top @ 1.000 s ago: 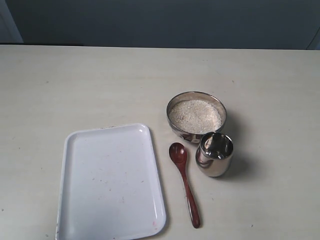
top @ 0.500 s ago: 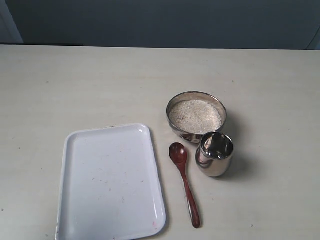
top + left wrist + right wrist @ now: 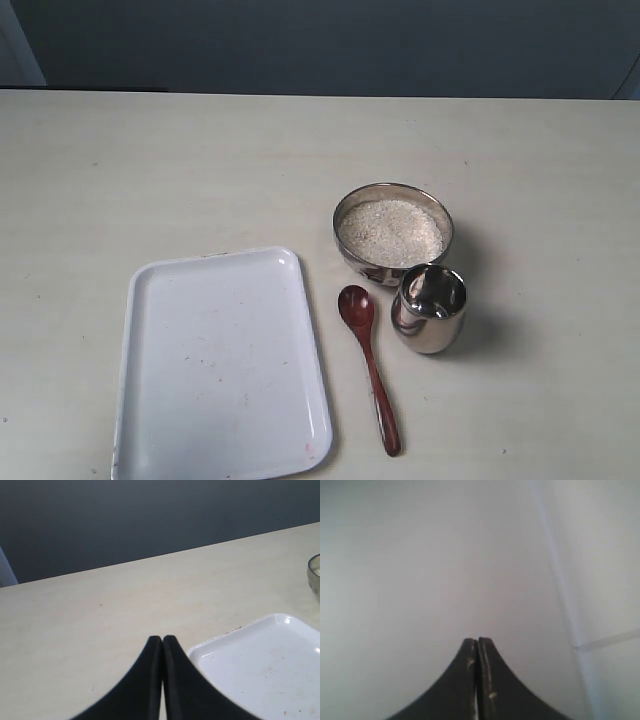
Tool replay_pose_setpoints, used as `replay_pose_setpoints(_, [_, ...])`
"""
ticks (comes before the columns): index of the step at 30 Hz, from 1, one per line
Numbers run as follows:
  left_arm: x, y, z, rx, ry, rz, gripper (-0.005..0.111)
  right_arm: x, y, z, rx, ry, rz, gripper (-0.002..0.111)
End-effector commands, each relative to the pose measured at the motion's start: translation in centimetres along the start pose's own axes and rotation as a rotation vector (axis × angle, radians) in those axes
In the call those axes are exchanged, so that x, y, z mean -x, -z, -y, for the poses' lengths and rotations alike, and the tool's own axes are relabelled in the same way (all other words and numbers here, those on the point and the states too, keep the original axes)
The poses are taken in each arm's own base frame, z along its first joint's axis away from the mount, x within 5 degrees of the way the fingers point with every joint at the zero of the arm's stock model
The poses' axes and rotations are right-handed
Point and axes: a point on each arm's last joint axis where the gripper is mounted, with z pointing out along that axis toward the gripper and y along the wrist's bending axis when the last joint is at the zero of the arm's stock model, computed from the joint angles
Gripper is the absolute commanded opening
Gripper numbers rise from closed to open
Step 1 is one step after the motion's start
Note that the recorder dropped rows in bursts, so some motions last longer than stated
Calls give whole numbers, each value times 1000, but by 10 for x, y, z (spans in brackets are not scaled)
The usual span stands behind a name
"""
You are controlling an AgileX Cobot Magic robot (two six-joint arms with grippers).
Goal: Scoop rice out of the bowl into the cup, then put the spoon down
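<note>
Pre-start insp. — no step begun. Spoon [image 3: 368, 360] lies flat on table [image 3: 150, 170], between white tray [image 3: 220, 360] and cup [image 3: 428, 312], handle clear for pickup, in my judgement. Bowl [image 3: 342, 214] sits just behind cup, holding the rice [image 3: 390, 232] — short transfer path. No rice visible in cup. L gripper [image 3: 162, 642]: jaws pressed together, empty, nr tray corner. R gripper [image 3: 478, 642]: likewise closed, empty, sees only a blank pale surface.

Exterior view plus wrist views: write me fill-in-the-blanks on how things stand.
The bowl holds rice; the cup beside it stands ____. The spoon lies on the table between the tray and the ____. The left gripper and right gripper are both ____.
Missing: upright; cup; shut.
</note>
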Motion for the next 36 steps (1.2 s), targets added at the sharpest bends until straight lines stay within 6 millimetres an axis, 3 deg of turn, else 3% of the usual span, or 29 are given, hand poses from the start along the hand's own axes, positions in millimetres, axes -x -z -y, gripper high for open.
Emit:
replay_pose_setpoints(1, [2, 1, 0, 1, 2, 21, 1, -41, 13, 26, -222, 267, -469, -1])
replay_pose_setpoints(5, [2, 1, 0, 1, 2, 21, 1, -65, 30, 20, -38, 469, -817, -1])
replay_pose_setpoints(7, [2, 1, 0, 1, 2, 21, 1, -74, 37, 8, 173, 515, -923, -1])
replay_pose_setpoints(9, [2, 1, 0, 1, 2, 21, 1, -79, 42, -5, 339, 448, -962, -1])
replay_pose_setpoints(13, [2, 1, 0, 1, 2, 21, 1, -92, 43, -18, 495, 268, -1124, -1])
replay_pose_setpoints(20, [2, 1, 0, 1, 2, 21, 1, -109, 36, -13, 560, 341, -1285, -1])
replay_pose_setpoints(29, [2, 1, 0, 1, 2, 21, 1, -133, 34, -39, 861, 232, -1496, -1])
replay_pose_setpoints(36, [2, 1, 0, 1, 2, 21, 1, -168, 35, -42, 671, 481, -1749, -1])
